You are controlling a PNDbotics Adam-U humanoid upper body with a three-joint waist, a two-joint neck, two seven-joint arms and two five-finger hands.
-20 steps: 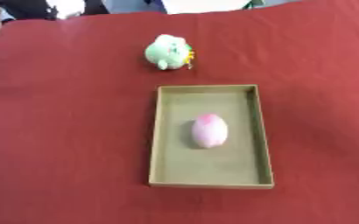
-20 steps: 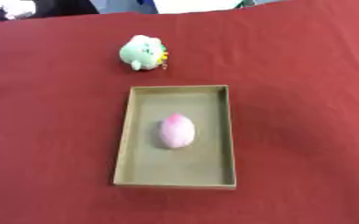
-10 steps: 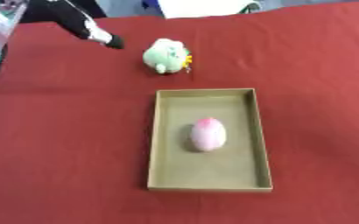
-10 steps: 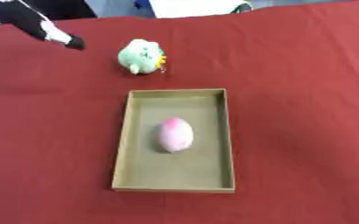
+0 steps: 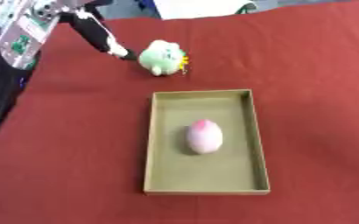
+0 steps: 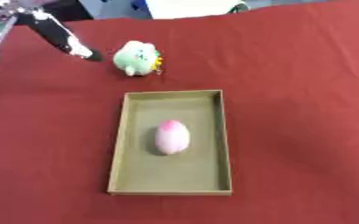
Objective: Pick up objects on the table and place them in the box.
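A small green plush toy (image 5: 163,57) with a yellow bit on its side lies on the red tablecloth, just beyond the far end of the olive box (image 5: 160,144). A pink and white egg-shaped object (image 5: 204,136) rests inside the box near its middle. My left hand (image 5: 98,34) reaches in from the upper left, straight dark fingers (image 6: 68,39) pointing nearly level toward the toy's left side, the tip very close to it. The hand holds nothing. The right hand shows in neither view.
My left arm's silver and black forearm (image 5: 26,30) fills the upper left corner. The red cloth (image 5: 313,78) spreads to the right and in front of the box. A white thing (image 5: 205,6) sits past the table's far edge.
My left hand has come further in from the upper left and now nearly reaches the green toy. Toy, box and egg have stayed where they were.
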